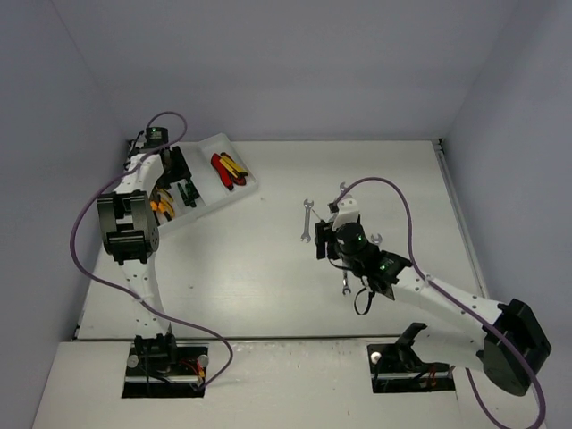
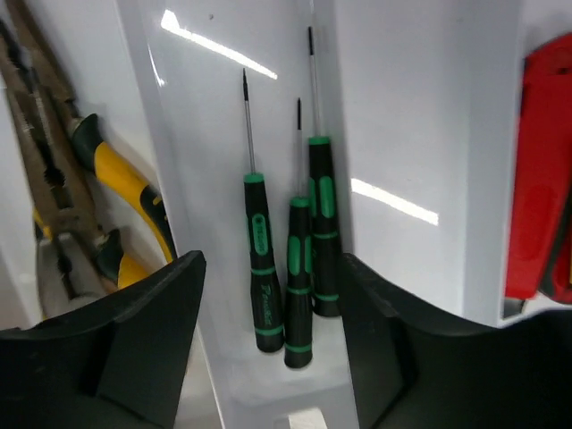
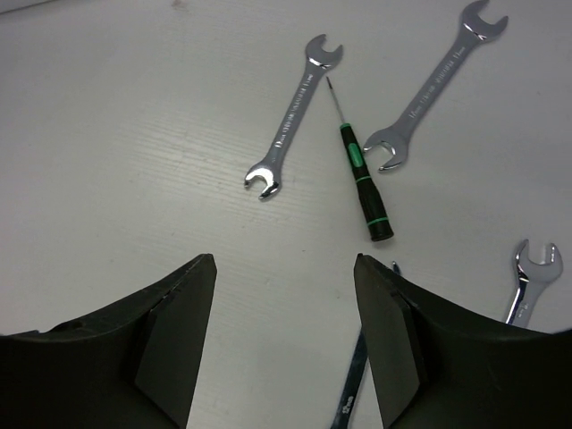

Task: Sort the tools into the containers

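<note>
Framing three screwdrivers (image 2: 298, 268), left claw (image 2: 273, 299) spread; right claw (image 3: 284, 268) spread, wrenches (image 3: 290, 121) just ahead.

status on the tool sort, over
Both open, empty: left pincer over tray, right pincer over table. Three screwdrivers in one compartment; one screwdriver and wrenches loose on table. Nothing in the way.

Three thin green-and-black screwdrivers (image 2: 298, 286) are lying side by side in one compartment of the translucent white tray (image 1: 207, 179), yellow-handled pliers (image 2: 121, 174) and red-and-yellow utility knives (image 1: 228, 170) are lying in the compartments either side, and four silver wrenches (image 3: 293, 116) and a fourth screwdriver (image 3: 365, 183) are lying loose on the worktop (image 3: 134, 161).
</note>
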Controlling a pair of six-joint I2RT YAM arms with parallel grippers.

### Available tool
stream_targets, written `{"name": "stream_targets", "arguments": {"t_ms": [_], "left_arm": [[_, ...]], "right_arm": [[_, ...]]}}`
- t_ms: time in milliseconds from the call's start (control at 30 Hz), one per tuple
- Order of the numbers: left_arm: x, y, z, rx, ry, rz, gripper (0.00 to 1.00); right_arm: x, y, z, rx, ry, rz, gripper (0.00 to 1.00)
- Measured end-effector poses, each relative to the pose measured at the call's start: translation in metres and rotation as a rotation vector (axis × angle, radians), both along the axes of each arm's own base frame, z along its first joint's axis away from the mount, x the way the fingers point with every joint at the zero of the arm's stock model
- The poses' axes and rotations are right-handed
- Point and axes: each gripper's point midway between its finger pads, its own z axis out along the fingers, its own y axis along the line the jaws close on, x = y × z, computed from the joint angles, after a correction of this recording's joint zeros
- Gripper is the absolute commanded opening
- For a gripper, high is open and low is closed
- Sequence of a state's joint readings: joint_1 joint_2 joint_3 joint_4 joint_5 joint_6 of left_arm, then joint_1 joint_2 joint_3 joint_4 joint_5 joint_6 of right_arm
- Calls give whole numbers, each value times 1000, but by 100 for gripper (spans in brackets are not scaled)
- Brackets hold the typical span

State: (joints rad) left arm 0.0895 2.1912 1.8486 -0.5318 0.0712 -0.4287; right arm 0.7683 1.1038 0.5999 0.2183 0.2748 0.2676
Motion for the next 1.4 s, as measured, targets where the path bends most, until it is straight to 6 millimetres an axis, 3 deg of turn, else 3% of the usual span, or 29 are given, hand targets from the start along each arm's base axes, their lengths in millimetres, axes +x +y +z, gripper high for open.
{"name": "stream_targets", "arguments": {"t_ms": [133,233,333,433,567,700,800,900,1000,1167,1400], "left_arm": [[-14,-14,45,50,-56,-24,65],[-31,-43,108,78,-171,-71,66],[-70,-85,162,74,-283,-154,67],[-121,-123,189,50,-353,-246,67],[-185,-150,189,4,-378,-360,68],[-225,-147,161,-11,-334,-395,68],[-244,-141,140,-7,-301,-401,68],[-257,-136,129,-4,-285,-401,68],[-261,-135,129,-7,-297,-401,68],[-261,-140,131,-30,-303,-416,68],[-267,-157,133,-111,-298,-445,68]], "right_arm": [[23,-22,-17,-37,59,-60,53],[37,-32,-28,-72,98,-79,52],[47,-34,-41,-101,139,-62,51],[56,-34,-57,-113,194,-40,49],[62,-35,-83,-129,277,-22,48],[67,-32,-100,-139,325,-10,46],[70,-30,-105,-142,341,-8,38],[75,-28,-111,-143,356,-7,26],[74,-26,-119,-140,379,-3,21],[73,-23,-119,-116,388,-12,0],[66,-16,-117,-109,386,-16,0]]}}
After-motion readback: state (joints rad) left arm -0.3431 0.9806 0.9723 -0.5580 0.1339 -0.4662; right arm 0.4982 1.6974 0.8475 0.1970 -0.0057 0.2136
